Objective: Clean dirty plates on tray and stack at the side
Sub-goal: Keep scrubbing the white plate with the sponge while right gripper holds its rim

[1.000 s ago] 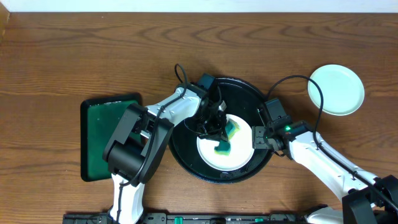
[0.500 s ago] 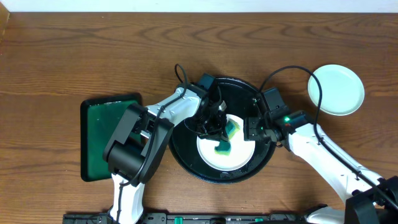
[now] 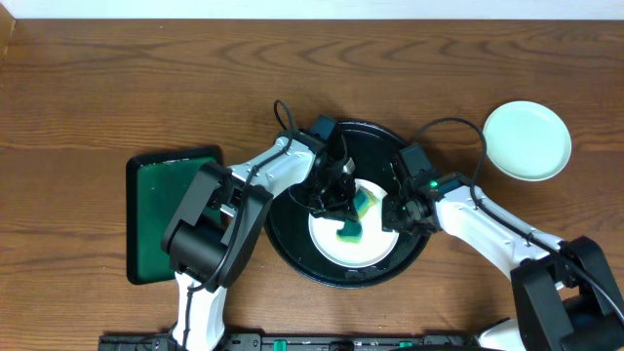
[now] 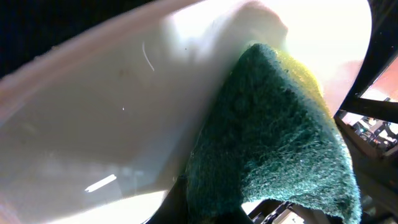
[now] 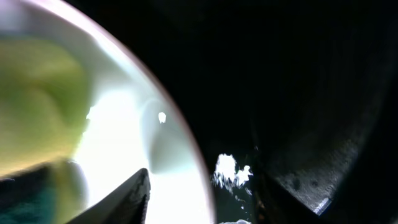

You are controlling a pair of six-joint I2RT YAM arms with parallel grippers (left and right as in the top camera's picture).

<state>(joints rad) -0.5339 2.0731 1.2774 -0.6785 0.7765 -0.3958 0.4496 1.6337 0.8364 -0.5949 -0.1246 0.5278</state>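
Observation:
A white plate (image 3: 343, 244) lies in the black tray (image 3: 292, 229). My left gripper (image 3: 334, 198) is shut on a green-and-yellow sponge (image 3: 363, 207) and presses it on the plate's upper part; the sponge (image 4: 273, 137) fills the left wrist view against the plate (image 4: 106, 124). My right gripper (image 3: 400, 214) is open at the plate's right edge. In the right wrist view its fingers (image 5: 202, 190) straddle the plate's rim (image 5: 180, 143), one over the plate, one over the tray (image 5: 298, 93). A mint-green plate (image 3: 526, 139) lies on the table at the right. No third plate shows.
A dark green rectangular tray (image 3: 161, 210) lies on the wooden table at the left, beside the left arm's base. Both arms' cables arch over the black tray's far side.
My right gripper has moved left from the tray's right rim to the white plate's right edge. The left gripper and sponge have stayed in place.

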